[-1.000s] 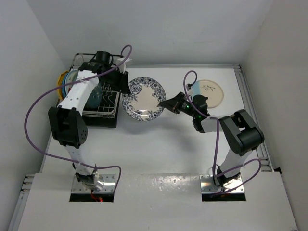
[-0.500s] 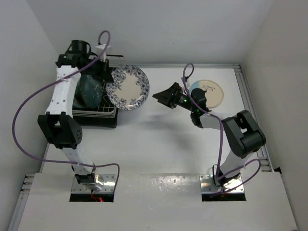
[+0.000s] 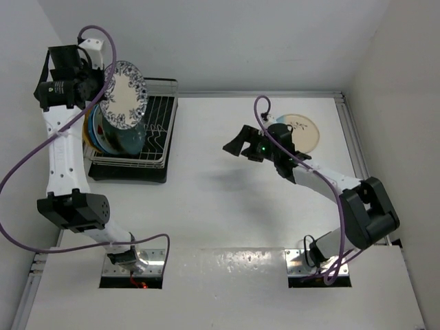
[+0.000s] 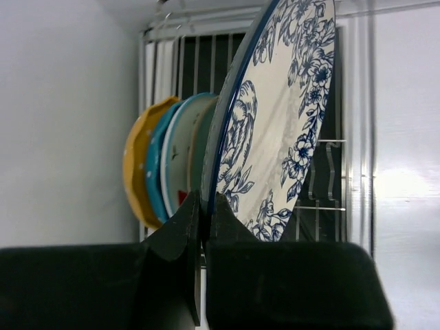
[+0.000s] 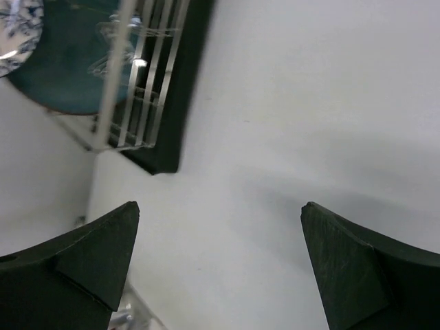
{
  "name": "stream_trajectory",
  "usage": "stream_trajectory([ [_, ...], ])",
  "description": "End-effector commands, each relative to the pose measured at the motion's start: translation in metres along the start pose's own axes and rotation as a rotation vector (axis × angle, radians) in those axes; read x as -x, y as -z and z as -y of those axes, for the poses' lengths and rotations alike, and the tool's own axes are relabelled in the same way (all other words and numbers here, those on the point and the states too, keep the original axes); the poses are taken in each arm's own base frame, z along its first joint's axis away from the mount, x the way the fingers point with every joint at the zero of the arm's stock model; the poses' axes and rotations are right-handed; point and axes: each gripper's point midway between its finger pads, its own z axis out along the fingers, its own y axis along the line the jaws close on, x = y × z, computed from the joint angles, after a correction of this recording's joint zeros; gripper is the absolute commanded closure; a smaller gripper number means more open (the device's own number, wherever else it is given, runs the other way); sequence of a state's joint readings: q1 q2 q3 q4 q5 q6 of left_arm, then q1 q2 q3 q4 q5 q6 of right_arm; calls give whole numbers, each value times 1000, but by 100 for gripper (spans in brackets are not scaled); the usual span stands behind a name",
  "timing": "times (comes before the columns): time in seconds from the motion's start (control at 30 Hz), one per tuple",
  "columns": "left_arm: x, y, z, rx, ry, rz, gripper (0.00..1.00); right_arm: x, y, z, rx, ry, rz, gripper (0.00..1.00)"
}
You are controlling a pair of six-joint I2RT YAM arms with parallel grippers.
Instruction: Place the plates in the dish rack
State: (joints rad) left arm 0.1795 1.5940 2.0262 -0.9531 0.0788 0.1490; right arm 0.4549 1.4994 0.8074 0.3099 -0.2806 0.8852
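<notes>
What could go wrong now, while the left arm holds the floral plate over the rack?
1. The left gripper pinches the blue-floral plate only at its rim, with the plate on edge, so the plate might slip or swing.
2. Plates already stand close together in the dish rack. Lowering this one could knock the dark teal plate beside the free slots.

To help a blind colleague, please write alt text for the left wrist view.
The left gripper pinches the rim of an upright blue-floral plate over the dish rack, where other plates already stand on edge.
</notes>
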Motion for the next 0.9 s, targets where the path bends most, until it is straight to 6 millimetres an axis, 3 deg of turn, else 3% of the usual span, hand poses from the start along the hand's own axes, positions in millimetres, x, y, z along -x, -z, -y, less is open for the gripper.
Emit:
stream_trajectory([
  [0.0,28,9,-24,161,26,132,100,16,21,47,-329,101,50,0],
  [0.03,16,-2,-19,158,22,99,100,26,26,54,-381,123,94,0],
  [0.1,11,-7,-21,194,7,91,100,26,43,77,-517,136,112,0],
  [0.17,-3,-19,-14,194,-16,57,100,25,53,84,-558,158,117,0],
  [0.43,-20,-24,-4,303,-62,21,100,26,74,99,-636,205,143,0],
  [0.53,-12,-16,6,339,-91,38,100,25,77,98,-631,202,155,0],
  [0.7,18,5,22,412,-147,94,100,32,75,94,-626,210,169,0],
  [0.87,31,21,11,482,-133,120,100,36,76,92,-628,213,181,0],
])
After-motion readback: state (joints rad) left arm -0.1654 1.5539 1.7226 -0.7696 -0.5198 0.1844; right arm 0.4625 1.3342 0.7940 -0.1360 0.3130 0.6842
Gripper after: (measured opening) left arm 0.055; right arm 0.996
